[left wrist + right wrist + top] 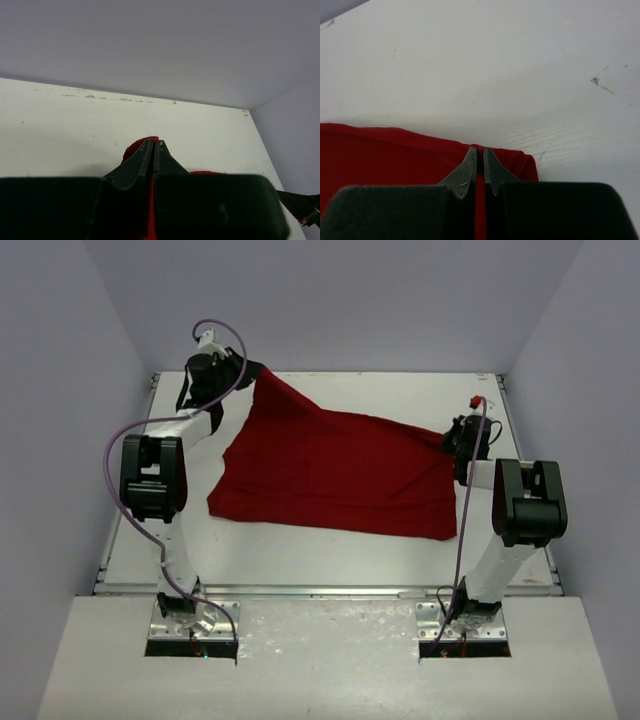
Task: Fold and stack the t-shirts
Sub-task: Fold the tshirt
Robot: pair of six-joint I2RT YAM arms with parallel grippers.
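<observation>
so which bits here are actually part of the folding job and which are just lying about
Part of the job:
dark red t-shirt, spread on the table
left arm, jaws shut on the shirt's raised far corner
right arm, jaws shut on the shirt's right edge

Just there:
purple cables along the arms
white table
grey walls
No loose clutter shows.

Both arms are built of white tubular links joined by boxy black housings: the left arm [152, 478] at eight o'clock in the overhead view, the right arm [528, 502] at four o'clock. A lilac cable [110, 455] trails along each one down to a silvery base plate [190, 625]. Seen from the wrists, the jaws are dark tapering wedges on broad black blocks.
</observation>
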